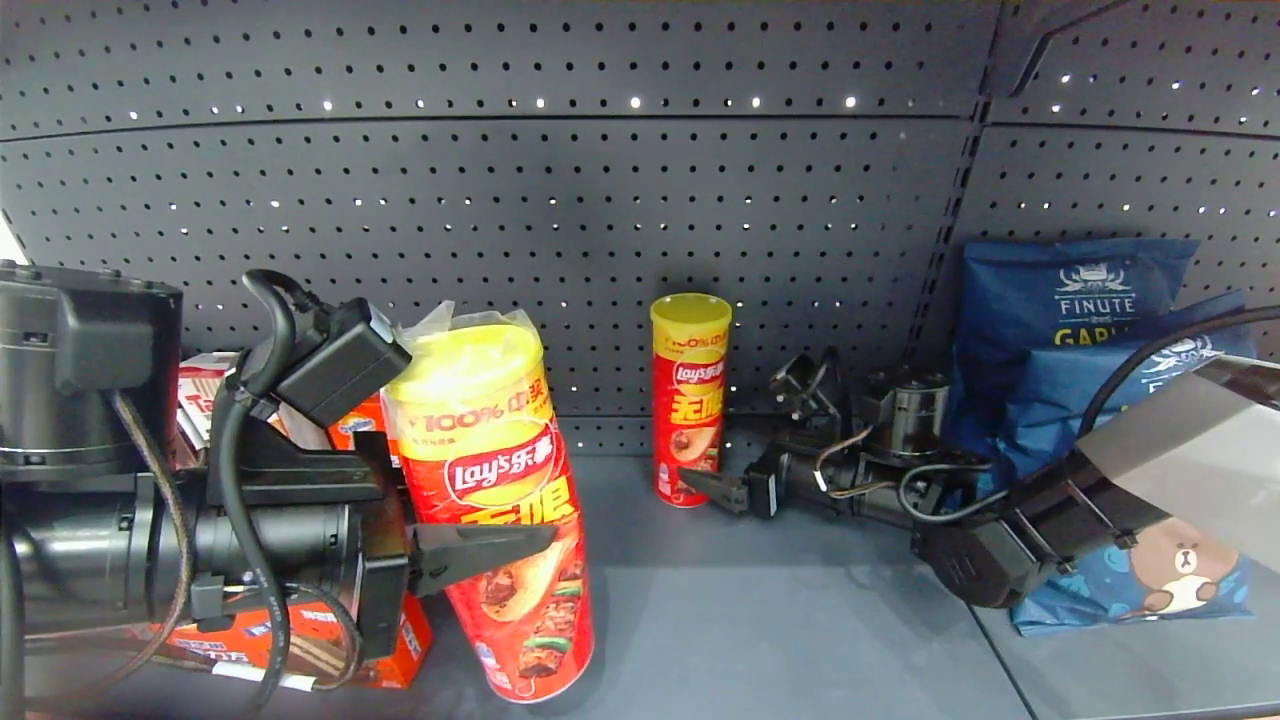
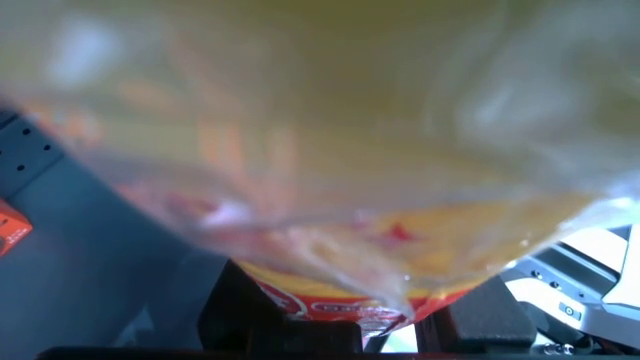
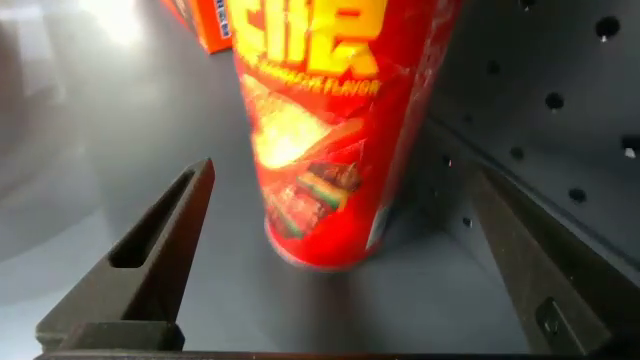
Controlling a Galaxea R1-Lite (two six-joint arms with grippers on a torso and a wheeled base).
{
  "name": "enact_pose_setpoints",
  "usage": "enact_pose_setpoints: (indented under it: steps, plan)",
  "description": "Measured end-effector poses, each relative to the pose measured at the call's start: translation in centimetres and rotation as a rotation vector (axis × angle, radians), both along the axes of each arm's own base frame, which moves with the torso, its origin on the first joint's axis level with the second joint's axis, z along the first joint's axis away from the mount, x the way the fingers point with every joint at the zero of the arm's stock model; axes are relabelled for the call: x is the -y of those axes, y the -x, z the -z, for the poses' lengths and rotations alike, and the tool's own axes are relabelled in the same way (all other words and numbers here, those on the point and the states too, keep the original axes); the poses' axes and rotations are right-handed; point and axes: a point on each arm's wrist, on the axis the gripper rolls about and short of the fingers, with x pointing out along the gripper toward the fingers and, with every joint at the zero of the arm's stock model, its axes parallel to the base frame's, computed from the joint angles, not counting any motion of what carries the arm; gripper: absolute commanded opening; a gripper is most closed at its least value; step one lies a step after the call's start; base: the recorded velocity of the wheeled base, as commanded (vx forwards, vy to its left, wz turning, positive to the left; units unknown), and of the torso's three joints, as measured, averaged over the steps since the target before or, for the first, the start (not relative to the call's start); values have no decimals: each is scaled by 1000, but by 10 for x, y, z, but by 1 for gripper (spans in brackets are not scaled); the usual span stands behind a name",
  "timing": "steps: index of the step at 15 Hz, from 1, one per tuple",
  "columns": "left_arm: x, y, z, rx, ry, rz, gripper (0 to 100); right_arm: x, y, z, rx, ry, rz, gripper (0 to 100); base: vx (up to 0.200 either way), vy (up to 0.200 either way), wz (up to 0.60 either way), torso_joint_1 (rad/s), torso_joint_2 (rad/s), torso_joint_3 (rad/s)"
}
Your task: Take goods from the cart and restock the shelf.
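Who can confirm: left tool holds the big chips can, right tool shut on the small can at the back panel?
Not quite: the right tool is open, not shut; the right wrist view shows its fingers spread either side of the small can. The left tool holds the big chips can.

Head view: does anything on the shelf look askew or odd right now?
The large chip can, gripped by the left pincer, is tilted, top leaning left, with loose clear film around its lid. The small chip can stands upright inside the open right pincer.
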Motion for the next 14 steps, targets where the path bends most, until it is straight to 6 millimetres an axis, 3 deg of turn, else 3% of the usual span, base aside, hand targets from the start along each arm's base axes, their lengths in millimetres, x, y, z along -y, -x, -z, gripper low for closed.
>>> enact_pose_setpoints:
  steps: [14]
  plan:
    - [-1, 1, 2, -6, -3, -2, 0, -29, -14, 17, -2, -5, -43, 100, 0, 0, 0, 0, 0, 0]
